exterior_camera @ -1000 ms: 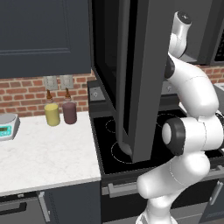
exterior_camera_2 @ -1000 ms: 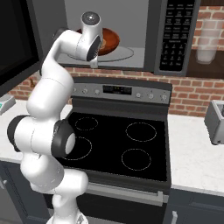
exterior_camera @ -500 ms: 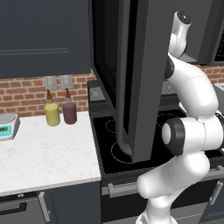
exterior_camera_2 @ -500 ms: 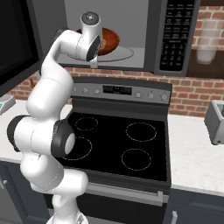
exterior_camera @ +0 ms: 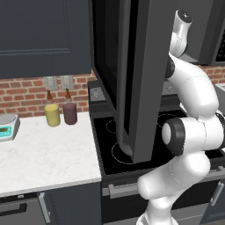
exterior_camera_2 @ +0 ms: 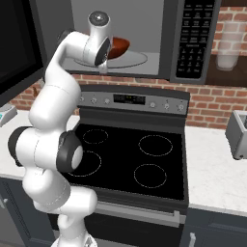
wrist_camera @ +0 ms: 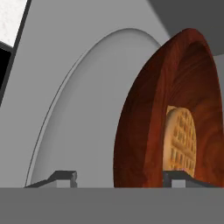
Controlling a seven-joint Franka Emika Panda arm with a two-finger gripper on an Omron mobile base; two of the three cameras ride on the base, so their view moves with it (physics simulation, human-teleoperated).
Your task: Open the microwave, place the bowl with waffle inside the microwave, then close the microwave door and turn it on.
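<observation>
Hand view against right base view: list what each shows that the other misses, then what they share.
Hand view alone: the waffle lying in the bowl, and the finger tips standing apart, one on each side of the bowl's rim.
Right base view alone: the stove, the microwave keypad, the brick wall.
Shared: the bowl on the turntable plate.

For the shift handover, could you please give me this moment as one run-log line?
door: open | bowl with waffle: on turntable inside microwave | hand: fingers apart astride bowl rim | next: withdraw, close door
</observation>
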